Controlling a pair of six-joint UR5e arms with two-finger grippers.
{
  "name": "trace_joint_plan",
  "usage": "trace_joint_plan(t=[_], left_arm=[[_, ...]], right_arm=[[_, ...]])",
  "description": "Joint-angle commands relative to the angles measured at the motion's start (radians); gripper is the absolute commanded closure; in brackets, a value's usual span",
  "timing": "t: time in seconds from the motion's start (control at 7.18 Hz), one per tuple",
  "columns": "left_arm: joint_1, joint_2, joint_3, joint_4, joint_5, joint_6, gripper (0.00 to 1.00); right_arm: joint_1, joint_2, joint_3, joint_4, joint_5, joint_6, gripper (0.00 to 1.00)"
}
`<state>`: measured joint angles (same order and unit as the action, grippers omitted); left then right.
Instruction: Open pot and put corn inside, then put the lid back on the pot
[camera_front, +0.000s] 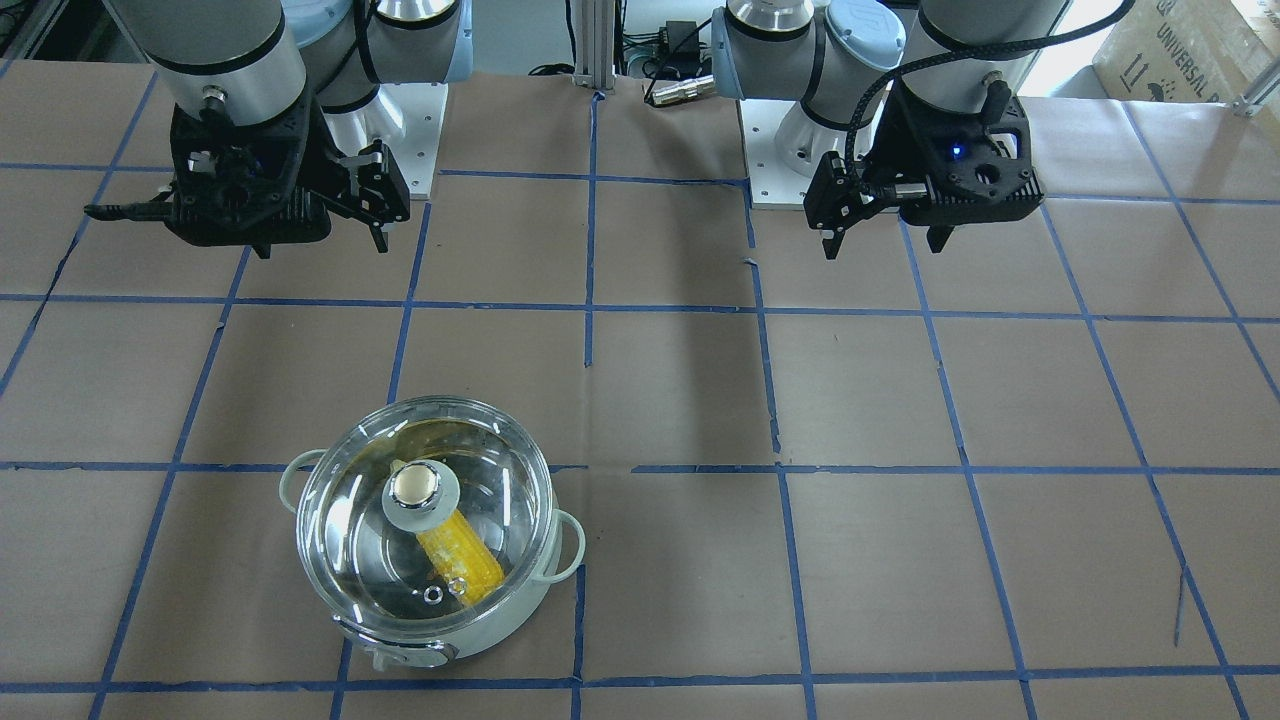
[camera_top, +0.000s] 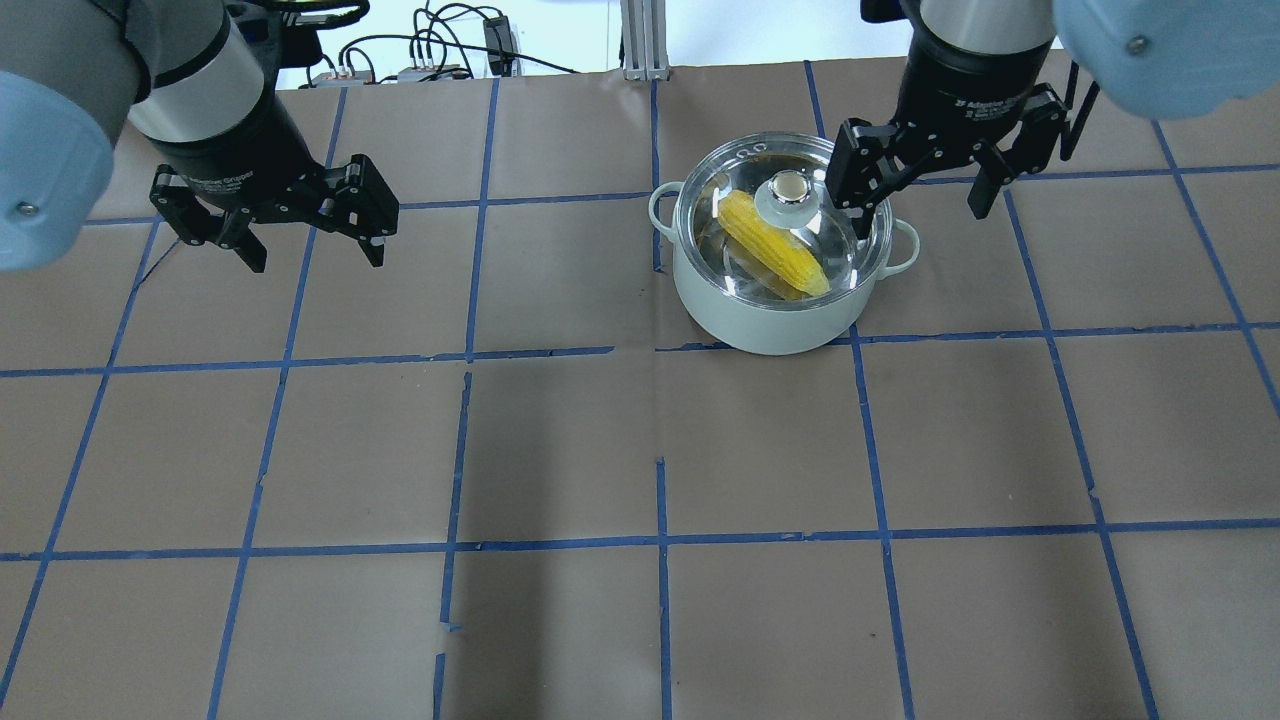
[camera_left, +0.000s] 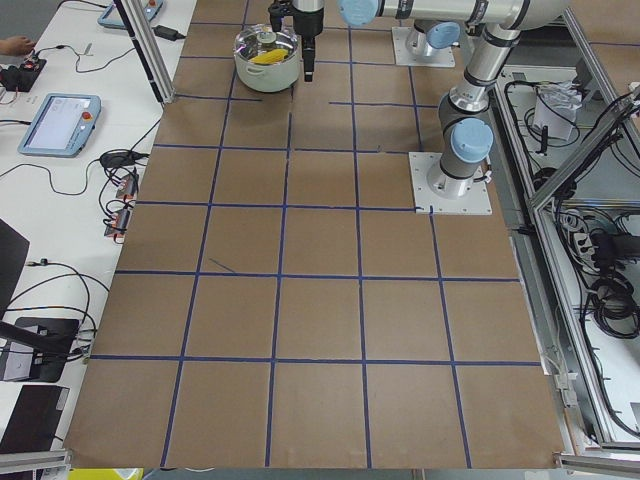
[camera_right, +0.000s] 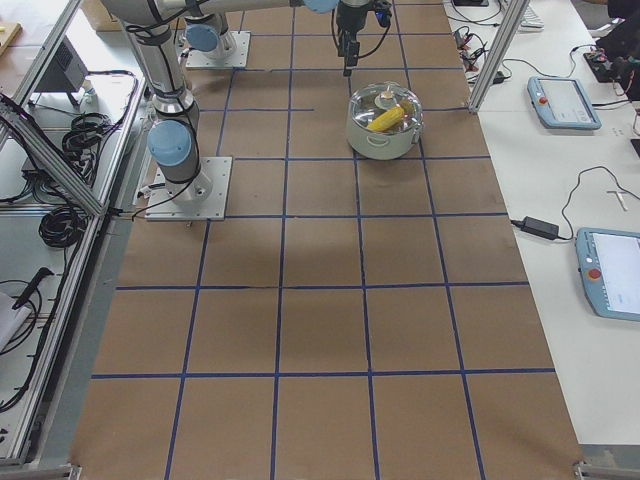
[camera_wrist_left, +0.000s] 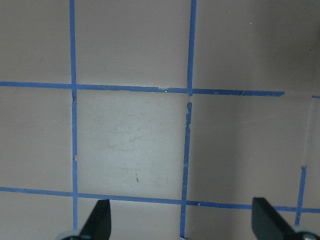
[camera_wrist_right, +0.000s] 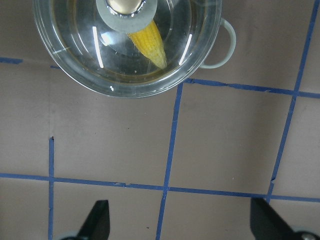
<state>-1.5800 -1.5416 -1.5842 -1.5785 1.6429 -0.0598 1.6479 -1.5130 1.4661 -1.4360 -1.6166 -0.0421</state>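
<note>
**Overhead exterior: lid seated, corn inside, both grippers empty**

Overhead exterior shows the pot (camera_top: 760, 320) standing on the brown-papered table (camera_top: 560, 440) with the glass lid (camera_top: 735, 180) on its rim. The corn cob (camera_top: 775, 245) lies slantwise inside the pot, under the glass, and reaches below the knob (camera_top: 788, 187).

The right gripper (camera_top: 912, 205) hangs above the pot's robot-side edge with its jaws spread wide, gripping nothing. Its wrist camera looks down on the lid from well above. The left gripper (camera_top: 315, 255) hovers well apart from the pot, also spread and empty.

By my reading the task's steps are done, and what is left is a clean retreat. The right arm should rise straight up before it swings away from the pot. A low sideways move could clip the knob or the loop handle (camera_top: 905, 250) nearest it and unseat the lid. The lid looks level on the rim, though glare hides part of its edge.

A blue tape grid (camera_top: 470, 350) crosses the paper around the pot. A teach pendant (camera_right: 563, 102) lies on the side bench beyond the pot, out of either arm's path.
</note>
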Motion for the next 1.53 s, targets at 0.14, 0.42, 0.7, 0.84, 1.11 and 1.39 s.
trace_joint_plan(t=[0.14, 0.42, 0.7, 0.84, 1.11, 1.39], left_arm=[[0.000, 0.000, 0.001, 0.000, 0.000, -0.002, 0.00], [0.000, -0.002, 0.000, 0.000, 0.000, 0.000, 0.00], [0.000, -0.002, 0.001, 0.000, 0.000, -0.002, 0.00], [0.000, -0.002, 0.001, 0.000, 0.000, -0.003, 0.00], [0.000, -0.002, 0.001, 0.000, 0.000, -0.003, 0.00], [0.000, -0.002, 0.003, 0.000, 0.000, -0.003, 0.00]], right_arm=[[-0.011, -0.035, 0.034, 0.002, -0.002, -0.002, 0.00], [-0.011, -0.044, 0.036, 0.006, -0.002, -0.004, 0.00], [-0.008, -0.094, 0.123, -0.023, -0.002, 0.007, 0.00], [-0.002, -0.105, 0.135, -0.053, -0.002, 0.008, 0.00], [-0.003, -0.102, 0.120, -0.064, -0.002, 0.011, 0.00], [-0.003, -0.101, 0.125, -0.066, -0.005, 0.010, 0.00]])
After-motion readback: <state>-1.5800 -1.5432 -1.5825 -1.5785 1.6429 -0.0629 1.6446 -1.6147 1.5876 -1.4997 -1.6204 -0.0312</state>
